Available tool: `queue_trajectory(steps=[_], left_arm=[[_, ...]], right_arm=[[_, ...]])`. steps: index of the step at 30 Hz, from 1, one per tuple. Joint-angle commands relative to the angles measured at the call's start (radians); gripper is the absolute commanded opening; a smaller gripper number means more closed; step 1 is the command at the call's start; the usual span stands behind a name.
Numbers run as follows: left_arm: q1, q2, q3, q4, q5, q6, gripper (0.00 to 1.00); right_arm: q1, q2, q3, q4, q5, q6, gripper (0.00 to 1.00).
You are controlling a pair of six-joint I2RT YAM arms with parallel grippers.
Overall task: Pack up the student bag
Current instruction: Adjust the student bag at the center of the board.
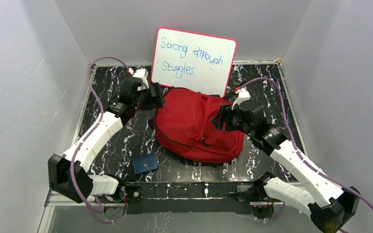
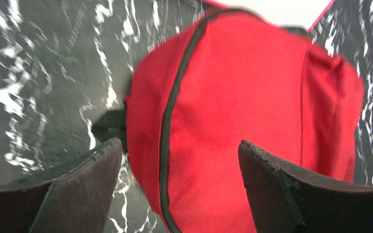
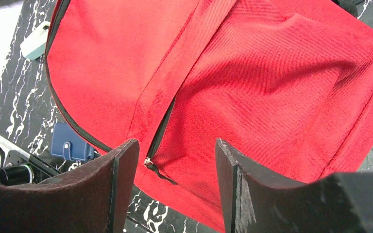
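With my left gripper (image 2: pixel 179 144) and right gripper (image 3: pixel 176 142) both spread wide and empty over the student bag (image 1: pixel 194 127), I judge that catching its zipper pull (image 3: pixel 148 161) comes next.

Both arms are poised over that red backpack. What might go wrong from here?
1. The backpack is soft and its zip looks closed. The open right fingers may pinch loose cloth instead of the small zip pull.
2. The whiteboard stands close behind the backpack, so a tug might tip it over.
3. The open left fingers hang at the backpack's side. Pressing there may just shove it aside rather than grip it.
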Motion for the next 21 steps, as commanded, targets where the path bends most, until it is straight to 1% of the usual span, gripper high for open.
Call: queue_trajectory(steps=[1, 3, 4, 6, 8, 10, 11, 12, 13, 15, 17, 19, 21], left_arm=[[0.003, 0.019, -0.082, 0.074, 0.178, -0.023, 0.87], [0.003, 0.061, -0.089, 0.075, 0.200, -0.014, 0.86], [0.003, 0.081, -0.088, 0.068, 0.197, -0.004, 0.84], [0.003, 0.110, -0.088, 0.054, 0.179, 0.004, 0.75], [0.003, 0.126, -0.090, 0.051, 0.178, 0.013, 0.64], [0.003, 0.134, -0.081, 0.053, 0.194, 0.026, 0.48], [0.003, 0.138, -0.072, 0.053, 0.204, 0.030, 0.38], [0.003, 0.141, -0.058, 0.050, 0.215, 0.040, 0.26], [0.003, 0.144, -0.039, 0.046, 0.230, 0.045, 0.16], [0.004, 0.151, 0.032, 0.022, 0.296, 0.041, 0.00], [0.004, 0.154, 0.119, 0.006, 0.352, 0.032, 0.00], [0.003, 0.158, 0.207, -0.014, 0.352, 0.017, 0.00], [0.003, 0.181, 0.313, -0.051, 0.348, 0.005, 0.00]], right_arm=[[0.003, 0.014, 0.053, 0.026, -0.008, -0.013, 0.68], [0.003, 0.010, 0.049, 0.032, -0.020, -0.010, 0.68], [0.002, 0.009, 0.047, 0.039, -0.021, -0.007, 0.68], [0.002, 0.012, 0.050, 0.053, -0.020, -0.004, 0.68], [0.002, 0.026, 0.064, 0.057, -0.019, -0.001, 0.68], [0.002, 0.048, 0.082, 0.054, -0.029, 0.004, 0.69], [0.003, 0.059, 0.087, 0.058, -0.040, 0.009, 0.69], [0.003, 0.070, 0.091, 0.066, -0.054, 0.015, 0.69], [0.004, 0.080, 0.094, 0.076, -0.058, 0.019, 0.69], [0.010, 0.097, 0.100, 0.095, -0.084, 0.023, 0.69], [0.037, 0.105, 0.114, 0.112, -0.053, 0.001, 0.69], [0.062, 0.100, 0.127, 0.134, -0.005, -0.029, 0.70], [0.069, 0.090, 0.142, 0.156, 0.011, -0.058, 0.71]])
